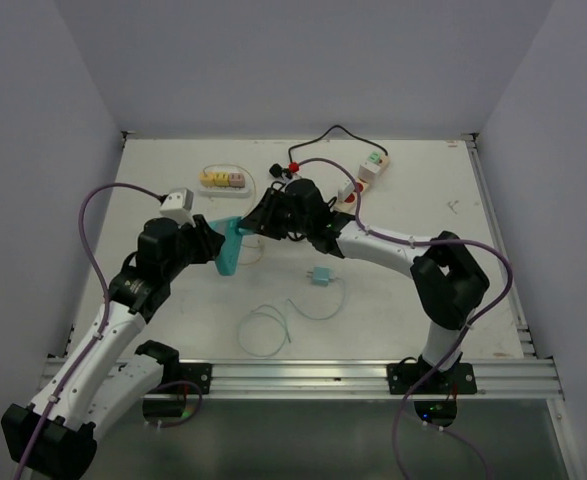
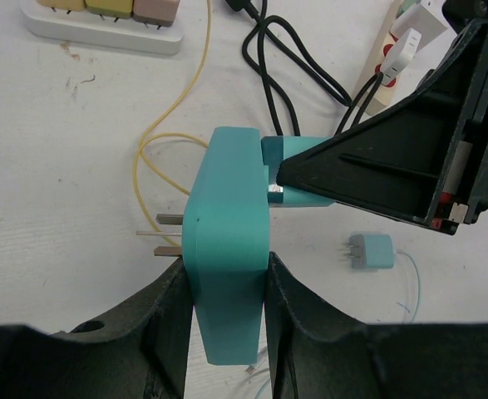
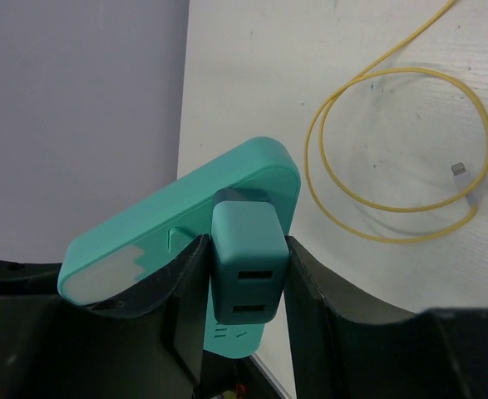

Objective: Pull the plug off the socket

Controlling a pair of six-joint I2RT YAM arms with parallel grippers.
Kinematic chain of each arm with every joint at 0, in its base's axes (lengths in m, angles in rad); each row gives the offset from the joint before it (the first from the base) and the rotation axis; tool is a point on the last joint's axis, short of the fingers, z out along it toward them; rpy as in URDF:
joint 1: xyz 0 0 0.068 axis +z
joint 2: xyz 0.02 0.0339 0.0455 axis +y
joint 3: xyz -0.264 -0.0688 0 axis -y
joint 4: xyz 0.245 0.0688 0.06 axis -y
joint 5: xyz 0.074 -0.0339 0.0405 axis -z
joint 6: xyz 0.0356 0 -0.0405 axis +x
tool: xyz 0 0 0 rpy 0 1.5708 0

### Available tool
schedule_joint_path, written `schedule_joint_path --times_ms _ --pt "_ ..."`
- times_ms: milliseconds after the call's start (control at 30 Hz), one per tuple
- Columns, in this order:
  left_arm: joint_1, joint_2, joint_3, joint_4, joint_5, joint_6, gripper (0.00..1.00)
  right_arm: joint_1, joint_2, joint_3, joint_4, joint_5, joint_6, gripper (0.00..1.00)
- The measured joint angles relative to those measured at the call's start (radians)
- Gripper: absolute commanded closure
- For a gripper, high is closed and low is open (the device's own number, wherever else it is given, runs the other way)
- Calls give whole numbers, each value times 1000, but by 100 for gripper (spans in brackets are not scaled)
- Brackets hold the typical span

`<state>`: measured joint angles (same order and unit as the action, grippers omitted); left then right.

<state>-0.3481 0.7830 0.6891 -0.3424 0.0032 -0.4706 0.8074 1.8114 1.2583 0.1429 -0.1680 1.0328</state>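
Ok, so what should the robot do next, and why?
Probably open the left gripper and let go of the socket. The right gripper's fingers press both sides of the teal plug, and the plug looks seated in the socket, so the right gripper should hold both.

Robot test cell in a lab. Evidence: bare white tabletop [image 1: 403, 320] boxed in on three sides by plain pale grey panel walls [image 1: 303, 60]. A slotted aluminium rail [image 1: 303, 378] runs along the near edge, with a white-and-black left robot arm [image 1: 108, 325] and right robot arm [image 1: 383, 245] bolted to it. A thin purple cable [image 1: 85, 225] loops off the left arm. No furnishings or household fittings in view.
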Motion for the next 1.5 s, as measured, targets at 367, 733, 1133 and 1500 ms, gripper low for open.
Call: schedule_joint_path --times_ms 367,733,1133,1500 --pt "-11 -3 -9 -11 -71 -44 100 -3 2 -25 38 -1 51 100" --pt "-47 69 27 -87 -204 -167 100 0 -16 -35 -45 35 78 100" --pt "-21 169 132 -172 -469 -198 100 -10 -94 54 -262 63 23 100" --pt "-5 132 104 -87 -470 -137 61 -66 -117 54 -364 27 -36 100"
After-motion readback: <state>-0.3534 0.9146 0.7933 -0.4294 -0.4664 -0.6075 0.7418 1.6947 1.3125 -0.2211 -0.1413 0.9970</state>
